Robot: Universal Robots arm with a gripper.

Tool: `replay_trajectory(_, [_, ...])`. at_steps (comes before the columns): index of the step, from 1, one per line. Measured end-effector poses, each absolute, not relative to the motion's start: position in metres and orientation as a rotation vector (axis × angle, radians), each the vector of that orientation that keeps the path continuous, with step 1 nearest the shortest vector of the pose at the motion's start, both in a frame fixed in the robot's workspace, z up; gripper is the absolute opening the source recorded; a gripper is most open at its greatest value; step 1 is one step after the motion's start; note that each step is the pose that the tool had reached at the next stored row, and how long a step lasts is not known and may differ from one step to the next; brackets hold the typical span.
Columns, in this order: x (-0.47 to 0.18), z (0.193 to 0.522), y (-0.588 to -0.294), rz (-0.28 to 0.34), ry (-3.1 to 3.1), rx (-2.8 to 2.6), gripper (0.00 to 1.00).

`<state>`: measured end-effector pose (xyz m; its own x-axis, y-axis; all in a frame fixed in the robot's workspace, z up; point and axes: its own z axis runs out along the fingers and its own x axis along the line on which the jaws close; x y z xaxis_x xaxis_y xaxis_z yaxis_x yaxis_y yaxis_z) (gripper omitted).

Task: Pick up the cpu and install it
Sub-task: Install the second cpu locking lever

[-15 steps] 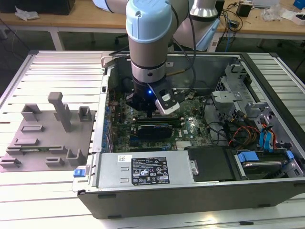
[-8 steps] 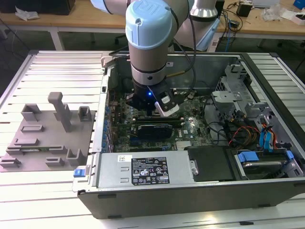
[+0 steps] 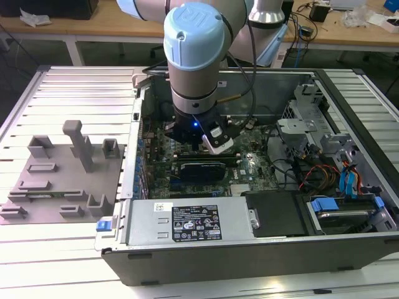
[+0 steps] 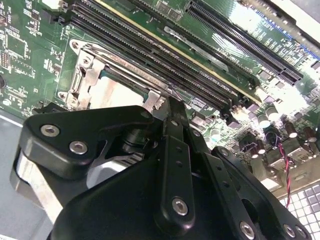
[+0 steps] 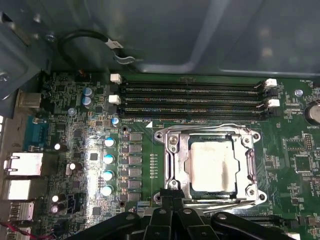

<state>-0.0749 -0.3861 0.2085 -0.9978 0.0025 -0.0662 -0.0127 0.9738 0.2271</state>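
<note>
The cpu (image 5: pixel 212 167), a pale silvery square, lies flat inside the metal-framed socket (image 5: pixel 172 150) on the green motherboard; in the second wrist view the cpu (image 4: pixel 112 92) shows just past my fingertips. My gripper (image 5: pixel 172 197) hangs right at the socket's near edge, its black fingers (image 4: pixel 172 130) pressed together with nothing between them. In the exterior view my gripper (image 3: pixel 199 140) is lowered into the open computer case, and the wrist above it hides the socket.
Several memory slots (image 5: pixel 195 100) run along the socket's far side. The power supply (image 3: pixel 187 221) fills the case's front, and drive cages (image 3: pixel 305 118) and cables are at the exterior view's right. A grey fixture tray (image 3: pixel 56 180) with upright posts lies outside the case at the exterior view's left.
</note>
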Motion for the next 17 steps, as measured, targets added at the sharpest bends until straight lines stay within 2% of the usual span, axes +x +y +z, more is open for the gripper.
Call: replay_trajectory(17, [-0.072, 0.237, -0.386, 0.352, 3.056, -0.008, 0.11])
